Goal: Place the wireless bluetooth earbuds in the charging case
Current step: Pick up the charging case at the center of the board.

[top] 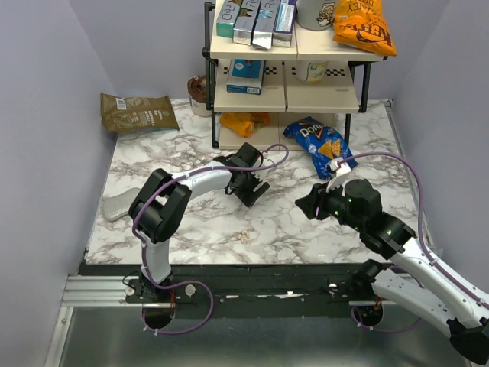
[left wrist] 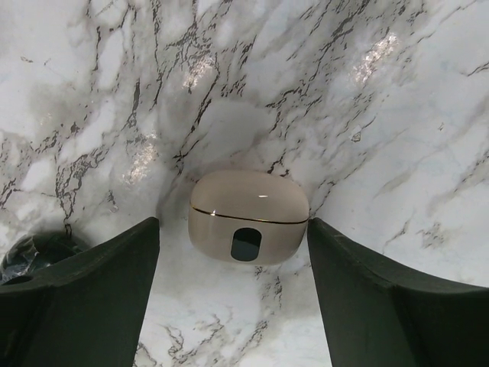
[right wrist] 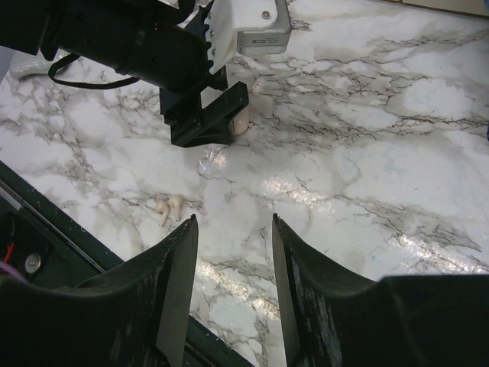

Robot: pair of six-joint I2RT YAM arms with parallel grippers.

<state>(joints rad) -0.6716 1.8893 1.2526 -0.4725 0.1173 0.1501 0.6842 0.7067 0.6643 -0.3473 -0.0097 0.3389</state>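
The charging case, a pale beige pebble with its lid shut and a dark window on its front, lies on the marble. It sits between the fingers of my left gripper, which is open. The right finger is at the case's side, and a gap remains by the left finger. From the right wrist view the case peeks out beside the left gripper's fingers. A cream-white pair of earbuds lies near the table's front edge. My right gripper hovers open and empty, right of the earbuds.
A shelf rack with boxes and an orange snack bag stands at the back. A blue chip bag lies before it. There is a brown pouch at back left and a grey object at the left edge.
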